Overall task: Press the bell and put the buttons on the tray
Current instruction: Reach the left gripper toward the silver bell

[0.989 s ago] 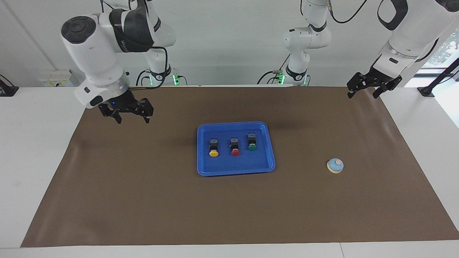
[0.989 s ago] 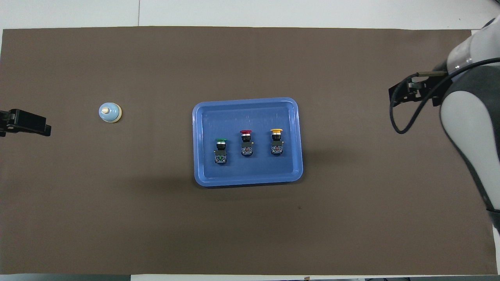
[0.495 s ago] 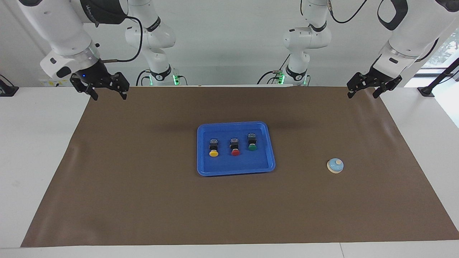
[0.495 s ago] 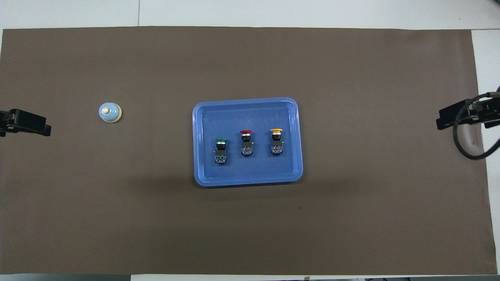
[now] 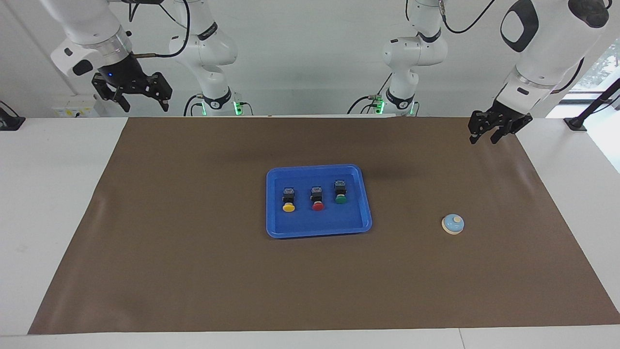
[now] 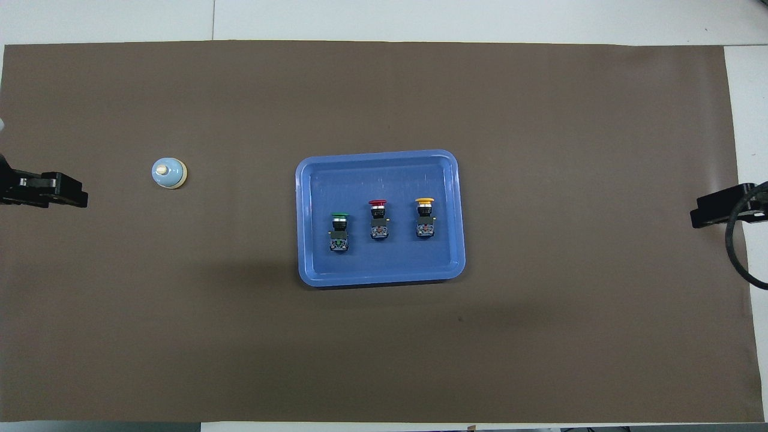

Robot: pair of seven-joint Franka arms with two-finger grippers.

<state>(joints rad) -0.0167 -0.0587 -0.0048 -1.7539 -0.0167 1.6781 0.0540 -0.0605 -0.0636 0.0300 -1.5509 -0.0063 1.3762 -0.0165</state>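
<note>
The buttons (image 5: 315,198), yellow, red, green, lie in the tray (image 5: 356,224); both pincers spread, empty.

Three buttons lie in one blue tray (image 5: 364,196) near the middle of the tabletop: one yellow button (image 5: 288,199), one red button (image 5: 317,198) and one green button (image 5: 340,192). One bell (image 5: 453,224) stands on the one brown mat (image 5: 193,271), toward the left arm's end of the table. Two grippers hang over the table's left and right ends, the left gripper (image 5: 488,135) and the right gripper (image 5: 144,103).
</note>
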